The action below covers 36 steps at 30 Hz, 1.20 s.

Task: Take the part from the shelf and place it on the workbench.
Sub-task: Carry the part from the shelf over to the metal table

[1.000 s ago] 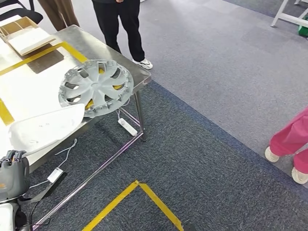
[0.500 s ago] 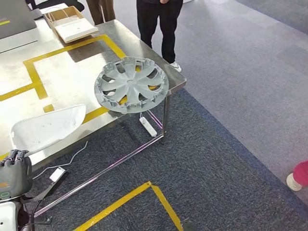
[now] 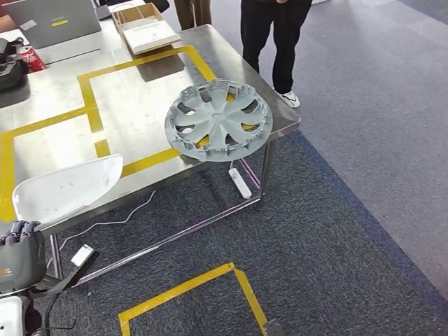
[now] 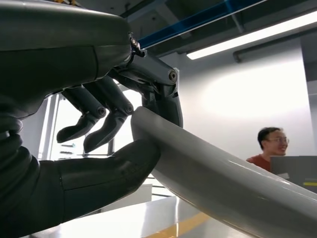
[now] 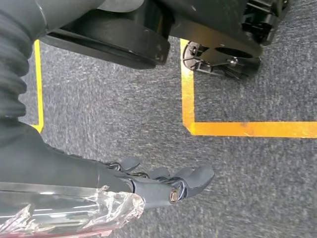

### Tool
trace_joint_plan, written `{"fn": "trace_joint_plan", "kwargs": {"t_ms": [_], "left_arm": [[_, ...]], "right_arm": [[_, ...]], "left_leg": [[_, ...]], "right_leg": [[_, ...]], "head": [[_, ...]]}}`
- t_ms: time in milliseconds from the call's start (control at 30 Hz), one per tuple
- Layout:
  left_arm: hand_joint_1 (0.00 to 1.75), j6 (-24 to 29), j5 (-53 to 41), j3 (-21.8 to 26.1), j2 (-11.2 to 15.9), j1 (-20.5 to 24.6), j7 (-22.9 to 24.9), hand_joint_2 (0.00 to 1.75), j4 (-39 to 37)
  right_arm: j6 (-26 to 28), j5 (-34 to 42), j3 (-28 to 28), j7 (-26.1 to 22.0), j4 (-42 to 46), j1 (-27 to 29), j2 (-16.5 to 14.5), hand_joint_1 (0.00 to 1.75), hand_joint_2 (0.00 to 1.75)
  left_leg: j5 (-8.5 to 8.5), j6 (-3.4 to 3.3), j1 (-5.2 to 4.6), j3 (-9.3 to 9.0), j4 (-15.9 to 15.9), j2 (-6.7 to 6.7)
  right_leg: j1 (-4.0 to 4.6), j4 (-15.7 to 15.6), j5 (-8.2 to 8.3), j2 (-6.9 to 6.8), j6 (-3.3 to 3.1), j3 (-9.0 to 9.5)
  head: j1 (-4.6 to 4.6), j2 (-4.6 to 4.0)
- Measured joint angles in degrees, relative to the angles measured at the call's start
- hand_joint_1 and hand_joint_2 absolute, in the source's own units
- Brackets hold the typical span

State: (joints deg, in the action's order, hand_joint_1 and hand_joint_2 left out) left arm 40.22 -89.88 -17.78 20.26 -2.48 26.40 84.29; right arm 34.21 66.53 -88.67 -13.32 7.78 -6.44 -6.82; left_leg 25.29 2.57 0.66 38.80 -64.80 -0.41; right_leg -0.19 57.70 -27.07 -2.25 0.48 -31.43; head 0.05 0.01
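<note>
One smooth, white, curved plastic part [image 3: 66, 187] is held by the left hand [image 3: 20, 252] at its near end, and it reaches out over the front edge of the shiny steel tabletop [image 3: 132, 119]. It is long and rounded like a shell, glossy, with a thin edge. In the left wrist view the thick grey thumb sits under the part [image 4: 232, 183] and the dark fingers [image 4: 112, 106] curl over its top, so the left hand [image 4: 93, 144] grips it.

The right hand [image 5: 164, 183] hangs above the grey carpet, its fingers apart and holding nothing.

A round grey plastic wheel cover [image 3: 218, 120] with spokes lies on the tabletop's right corner. Yellow tape lines [image 3: 89, 105] cross the tabletop. A person in dark trousers [image 3: 274, 35] stands behind.
</note>
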Motion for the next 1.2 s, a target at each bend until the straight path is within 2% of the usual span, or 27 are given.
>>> {"fn": "trace_joint_plan", "kwargs": {"t_ms": [67,100,200,233,400,533,633,700,767,800,867,900,933,967,1000,1033,1067,1100,1133,1167,1200], "left_arm": [[1.75,0.0,0.0,-0.2,0.1,0.2,0.9,1.75,-0.2],[1.75,0.0,0.0,-0.4,0.1,0.3,1.5,1.75,-0.3],[1.75,0.0,0.0,-1.4,0.3,0.5,2.9,1.75,-1.0],[1.75,0.0,0.0,-1.7,0.4,0.6,3.2,1.75,-1.3],[1.75,0.0,0.0,-3.8,0.0,1.4,3.3,1.75,-3.1],[1.75,0.0,0.0,-4.1,-1.6,1.5,0.3,1.75,-4.7],[1.75,0.0,0.0,-3.6,-3.1,1.5,-2.0,1.75,-5.7],[1.75,0.0,0.0,-2.9,-4.1,1.6,-3.5,1.75,-6.5],[1.75,0.0,0.0,-2.1,-4.7,1.8,-4.2,1.75,-7.3],[1.75,0.0,0.0,-1.9,-4.9,2.0,-4.1,1.75,-7.6],[1.75,0.0,0.0,-1.8,-5.1,2.4,-3.3,1.75,-8.3],[1.75,0.0,0.0,-1.8,-5.2,2.5,-2.9,1.75,-8.7],[1.75,0.0,0.0,-1.9,-5.3,2.6,-2.6,1.75,-9.0],[1.75,0.0,0.0,-1.9,-5.3,2.6,-2.4,1.75,-9.3],[1.75,0.0,0.0,-2.0,-5.4,2.6,-2.2,1.75,-9.6],[1.75,0.0,0.0,-2.1,-5.5,2.6,-1.9,1.75,-9.8],[1.75,0.0,0.0,-2.2,-5.5,2.6,-1.5,1.75,-10.0],[1.75,0.0,0.0,-2.3,-5.5,2.7,-1.0,1.75,-10.1],[1.75,0.0,0.0,-2.4,-5.4,2.8,-0.2,1.75,-10.1],[1.75,0.0,0.0,-2.5,-5.3,3.0,0.6,1.75,-10.2],[1.75,0.1,0.0,-2.7,-5.1,3.2,1.6,1.75,-10.3]], "right_arm": [[-0.2,0.2,0.1,-0.1,0.0,-0.2,0.0,0.00,1.75],[-0.4,0.4,0.1,-0.2,0.0,-0.3,0.0,0.00,1.75],[-0.8,0.4,0.3,-0.3,0.0,-0.3,0.0,0.00,1.75],[-0.8,0.4,0.3,-0.3,0.0,-0.3,0.0,0.00,1.75],[-0.8,0.8,0.3,-0.3,0.0,-0.3,0.0,0.00,1.75],[-0.8,1.0,0.3,-0.3,0.0,-0.3,0.0,0.00,1.75],[-0.8,1.1,0.3,-0.3,0.0,-0.3,0.0,0.00,1.75],[-0.8,1.1,0.3,-0.3,0.0,-0.3,-0.1,0.00,1.75],[-0.8,1.2,0.3,-0.3,0.0,-0.3,-0.2,0.00,1.75],[-0.8,1.2,0.3,-0.3,0.0,-0.3,-0.2,0.00,1.75],[-0.7,1.2,0.3,-0.3,0.0,-0.4,-0.2,0.00,1.75],[-0.7,1.3,0.3,-0.3,0.0,-0.5,-0.2,0.00,1.75],[-0.7,1.3,0.3,-0.4,0.0,-0.5,-0.2,0.00,1.75],[-0.7,1.3,0.3,-0.4,0.0,-0.6,-0.1,0.00,1.75],[-0.7,1.3,0.3,-0.4,0.0,-0.6,-0.1,0.00,1.75],[-0.7,1.3,0.3,-0.4,0.0,-0.6,-0.1,0.00,1.75],[-0.7,1.3,0.3,-0.4,0.0,-0.4,0.0,0.00,1.75],[-0.8,1.3,0.3,-0.3,0.0,-0.3,-0.1,0.00,1.75],[-0.8,1.3,0.3,-0.3,0.0,-0.2,-0.1,0.00,1.75],[-0.9,1.4,0.3,-0.2,0.0,-0.1,-0.1,0.00,1.75],[-0.9,1.4,0.3,-0.3,0.0,-0.1,-0.2,0.00,1.75]], "left_leg": [[-1.76,-0.39,-0.15,-3.71,6.5,0.63],[-1.82,-0.59,-0.18,-4.51,8.0,0.86],[-1.70,-0.96,-0.20,-4.69,8.5,0.84],[-1.65,-1.05,-0.24,-4.71,8.5,0.83],[-1.60,-1.60,-0.38,-4.66,8.5,0.83],[-1.66,-1.74,-0.47,-4.58,8.4,0.83],[-1.79,-1.92,-0.50,-4.53,8.4,0.83],[-1.47,-2.66,-0.59,-4.67,8.9,0.74],[-1.01,-3.79,-0.49,-5.60,10.4,0.42],[-0.91,-4.14,-0.35,-6.20,11.0,0.25],[-0.98,-4.43,-0.08,-7.10,11.5,-0.05],[-0.92,-4.37,0.02,-7.25,11.4,-0.16],[-0.77,-4.17,0.17,-7.41,11.4,-0.28],[-0.55,-3.84,0.40,-7.66,11.3,-0.43],[-0.26,-3.39,0.75,-8.01,11.3,-0.61],[0.13,-2.78,1.24,-8.47,11.1,-0.83],[0.66,-2.03,1.67,-8.86,10.8,-1.05],[1.25,-1.21,2.03,-9.10,10.2,-1.26],[1.63,-0.42,2.17,-8.99,9.5,-1.41],[1.86,0.21,2.16,-8.65,9.0,-1.56],[1.89,0.62,2.15,-8.36,8.6,-1.65]], "right_leg": [[0.25,0.1,-0.24,-0.46,0.46,0.08],[0.45,0.1,-0.37,-0.56,0.44,-0.09],[0.74,0.0,-0.45,-0.54,-0.31,-0.43],[0.72,-0.2,-0.34,-0.52,-0.30,-0.33],[0.59,-1.0,0.22,-0.42,0.70,-0.06],[0.47,-1.1,0.38,-0.40,1.34,0.13],[0.43,-1.1,0.50,-0.37,1.57,0.42],[0.28,-0.9,1.26,-0.48,2.29,0.66],[0.06,-0.1,2.01,-0.25,3.27,0.49],[-0.01,1.0,1.58,0.33,3.37,-0.11],[-0.18,6.2,-1.60,1.73,3.00,-3.08],[-0.27,9.9,-3.56,2.11,2.78,-5.17],[-0.41,13.3,-4.93,2.25,2.84,-7.20],[-0.61,15.0,-5.27,2.27,3.06,-8.43],[-0.89,14.5,-4.31,2.27,3.55,-8.48],[-1.32,12.0,-2.33,2.27,4.37,-7.51],[-1.90,8.3,0.03,2.37,5.35,-5.90],[-2.34,5.0,1.21,2.89,6.38,-4.47],[-2.68,2.8,1.52,3.35,6.45,-3.40],[-2.83,2.0,1.33,3.81,6.02,-3.10],[-2.73,2.4,0.54,4.10,5.14,-3.31]], "head": [[0.02,-0.01],[0.07,-0.01],[0.24,-0.01],[0.25,-0.01],[0.24,-0.01],[0.22,-0.01],[0.21,-0.01],[0.20,-0.01],[0.26,-0.01],[0.35,-0.01],[0.60,-0.01],[0.67,-0.01],[0.73,-0.01],[0.72,-0.01],[0.71,-0.01],[0.72,-0.01],[0.74,-0.01],[1.10,-0.01],[1.48,-0.01],[1.75,-0.01],[1.97,-0.01]]}}
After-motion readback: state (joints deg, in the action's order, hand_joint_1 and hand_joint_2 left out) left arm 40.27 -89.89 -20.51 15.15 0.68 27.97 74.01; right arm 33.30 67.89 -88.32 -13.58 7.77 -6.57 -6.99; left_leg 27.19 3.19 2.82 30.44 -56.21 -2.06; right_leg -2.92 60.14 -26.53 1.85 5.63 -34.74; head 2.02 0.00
